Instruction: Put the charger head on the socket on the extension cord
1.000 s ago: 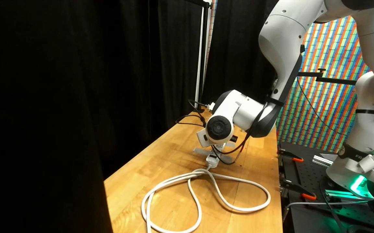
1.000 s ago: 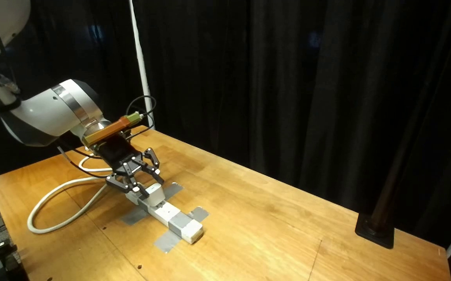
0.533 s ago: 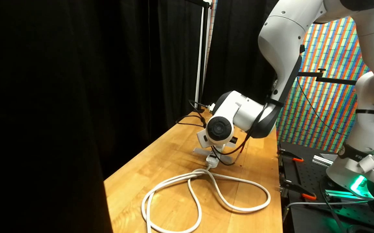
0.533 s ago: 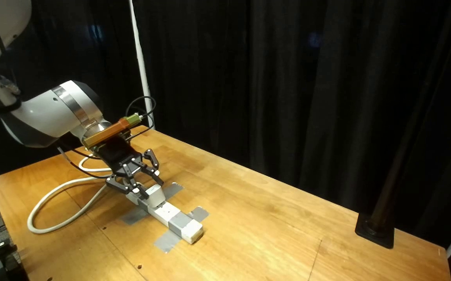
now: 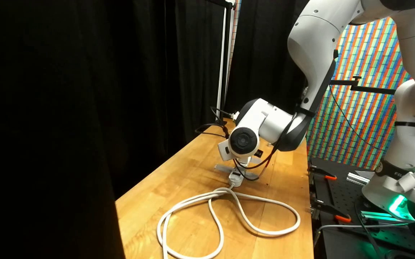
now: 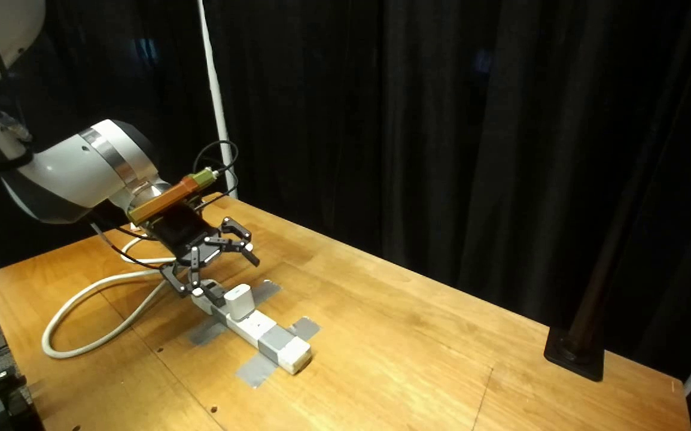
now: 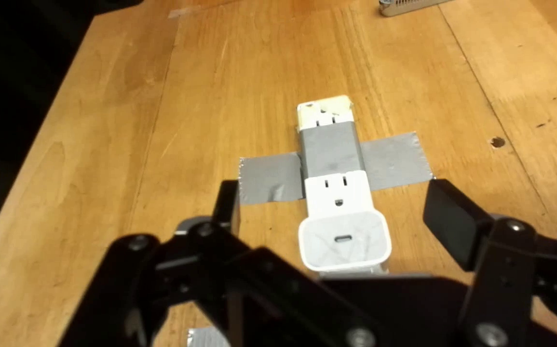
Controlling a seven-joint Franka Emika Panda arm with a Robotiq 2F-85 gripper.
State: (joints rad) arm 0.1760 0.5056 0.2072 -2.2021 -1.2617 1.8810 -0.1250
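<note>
Pincer (image 6: 235, 277) has been spread since earlier frame, charger head (image 7: 344, 239) released upright on socket block (image 7: 340, 190) between its jaws (seating unconfirmed), only withdrawal presumably pending.

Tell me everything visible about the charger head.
White, rounded-cornered, smooth, like plastic, the charger head stands upright on the socket block, beside a bare outlet. Its top has a small slot-shaped port and faint greyish streaks. The open hand straddles it without visible contact. Prongs are hidden; full seating can't be judged.
</note>
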